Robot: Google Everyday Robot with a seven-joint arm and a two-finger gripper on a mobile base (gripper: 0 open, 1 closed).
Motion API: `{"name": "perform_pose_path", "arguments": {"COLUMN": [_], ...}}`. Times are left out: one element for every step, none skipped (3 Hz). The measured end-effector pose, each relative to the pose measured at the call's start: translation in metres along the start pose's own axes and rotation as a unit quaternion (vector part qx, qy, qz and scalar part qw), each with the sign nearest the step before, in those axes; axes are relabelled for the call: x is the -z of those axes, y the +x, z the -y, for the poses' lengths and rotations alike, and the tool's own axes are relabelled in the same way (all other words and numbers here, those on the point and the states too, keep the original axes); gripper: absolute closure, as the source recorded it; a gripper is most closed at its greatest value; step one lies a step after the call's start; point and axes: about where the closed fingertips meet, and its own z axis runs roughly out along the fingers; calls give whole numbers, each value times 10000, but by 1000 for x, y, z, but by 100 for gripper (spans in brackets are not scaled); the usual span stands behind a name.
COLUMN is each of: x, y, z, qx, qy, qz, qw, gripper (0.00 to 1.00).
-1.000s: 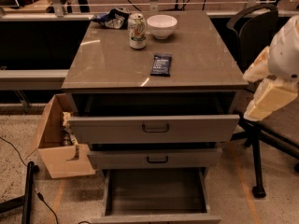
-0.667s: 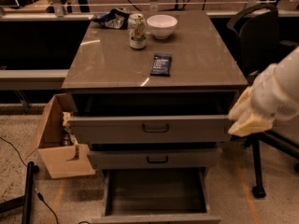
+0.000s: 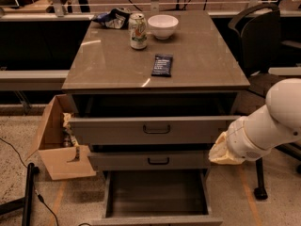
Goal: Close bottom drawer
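Below-left of tool (image 3: 219,153), bottom drawer (image 3: 155,195)

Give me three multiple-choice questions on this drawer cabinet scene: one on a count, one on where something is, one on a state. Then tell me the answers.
1. How many drawers does the cabinet have?
A. two
B. three
C. five

2. Where is the pincer?
A. on top of the cabinet
B. inside the bottom drawer
C. beside the right end of the middle drawer

3. What state is the bottom drawer in?
A. pulled far out, its dark box showing
B. pushed flush shut
C. taken out and set on the cabinet

Answers:
1 B, three stacked fronts show.
2 C, the arm's tip sits just right of that front.
3 A, it juts out past the two drawers above.
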Motion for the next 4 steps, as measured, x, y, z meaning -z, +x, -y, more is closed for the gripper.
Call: {"name": "perform_pose_path", "arguments": {"x": [3, -35, -138, -229], "y": [-1, 8, 29, 39], "z": [2, -2, -49, -80], "qx": [2, -357, -866, -996], "qy": [42, 9, -464, -698], "qz": [-4, -35, 156, 379], "qw": [10000, 9994, 9950, 9919], "gripper": [100, 100, 100, 100]}}
